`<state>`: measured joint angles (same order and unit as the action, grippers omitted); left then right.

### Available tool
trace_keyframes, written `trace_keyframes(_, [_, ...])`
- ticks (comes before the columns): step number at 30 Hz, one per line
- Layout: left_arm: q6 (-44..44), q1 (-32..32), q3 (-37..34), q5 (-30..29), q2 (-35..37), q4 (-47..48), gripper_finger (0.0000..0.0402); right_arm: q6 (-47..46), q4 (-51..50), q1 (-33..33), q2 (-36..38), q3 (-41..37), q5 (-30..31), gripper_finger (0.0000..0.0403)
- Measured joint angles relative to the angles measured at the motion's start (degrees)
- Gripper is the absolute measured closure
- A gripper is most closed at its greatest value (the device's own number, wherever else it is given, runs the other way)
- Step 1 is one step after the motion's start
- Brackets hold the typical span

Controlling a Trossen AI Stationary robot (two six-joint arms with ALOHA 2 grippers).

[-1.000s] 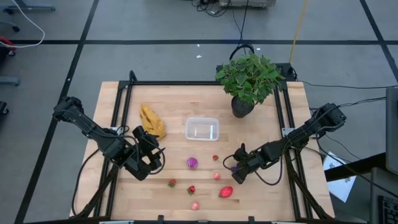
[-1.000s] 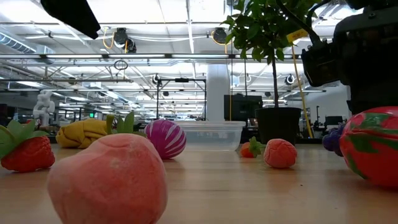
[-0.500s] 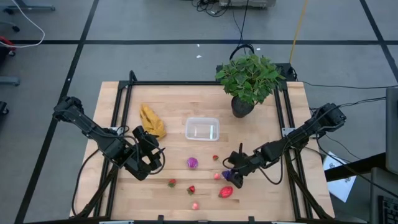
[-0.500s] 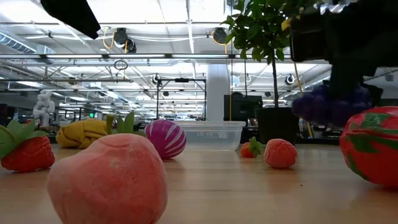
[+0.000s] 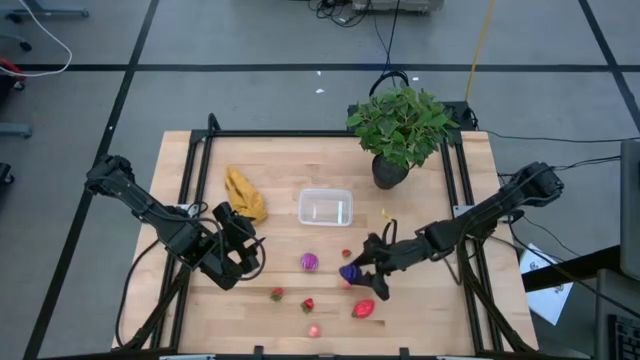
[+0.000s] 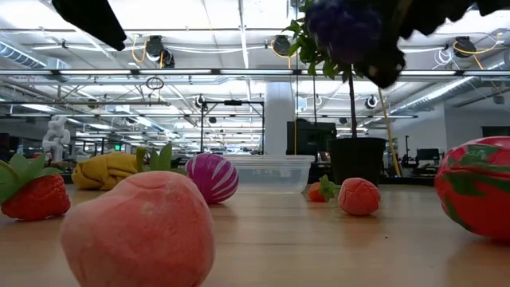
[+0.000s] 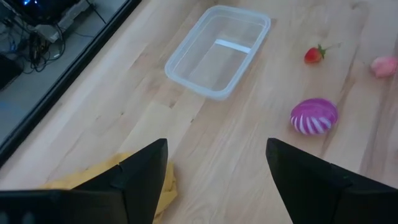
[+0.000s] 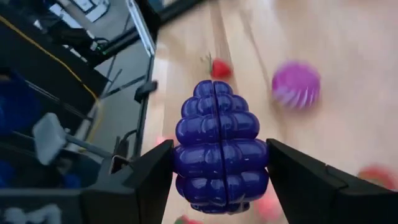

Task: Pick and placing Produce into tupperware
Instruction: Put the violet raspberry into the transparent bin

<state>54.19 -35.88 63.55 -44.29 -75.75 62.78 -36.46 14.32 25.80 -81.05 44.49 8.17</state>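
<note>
My right gripper (image 5: 352,272) is shut on a purple toy grape bunch (image 8: 219,146) and hovers above the table's near right part; the low view shows the bunch (image 6: 351,36) high over the wood. The clear tupperware (image 5: 325,207) stands empty at mid-table. On the wood lie a purple-white striped piece (image 5: 309,262), small strawberries (image 5: 346,253) (image 5: 276,294) (image 5: 308,305), pink pieces (image 5: 349,283) (image 5: 314,329) and a larger red one (image 5: 363,308). My left gripper (image 5: 248,256) waits open, to the left of the striped piece. My right gripper pinches the grape bunch across its wide middle (image 8: 186,155), one dark finger (image 8: 149,180) on each flank. The fingers lie nearly level, reaching in from the table's right. The bunch is lifted clear of the table, its narrow end pointing away from the wrist.
A crumpled yellow cloth lies left of the tupperware, and a potted plant (image 5: 400,125) stands at the far right. Black frame rails run along the table's left, right and far sides. Bare wood shows between the tupperware and the scattered produce.
My right gripper has risen with the grape bunch, lifting it clear of the table, and carried it toward the table's left, over the pink piece. The left arm has kept still.
</note>
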Motion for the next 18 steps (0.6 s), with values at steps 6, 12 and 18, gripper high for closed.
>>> trace_keyframes(6, [-1.55, 0.02, 0.00, 0.62, 0.00, 2.29, 0.0124, 15.14, 1.37, 0.04, 4.20, 0.79, 3.07, 0.0167])
trace_keyframes(12, [-2.05, 0.12, 0.00, 0.80, 0.00, 5.49, 0.0124, 23.54, -8.69, 0.08, 4.71, 7.82, 5.80, 0.0167])
trace_keyframes(18, [9.47, 1.48, 0.00, 0.52, 0.02, 18.55, 0.0124, 23.87, -24.36, 0.03, 0.42, 19.14, 13.20, 0.0167])
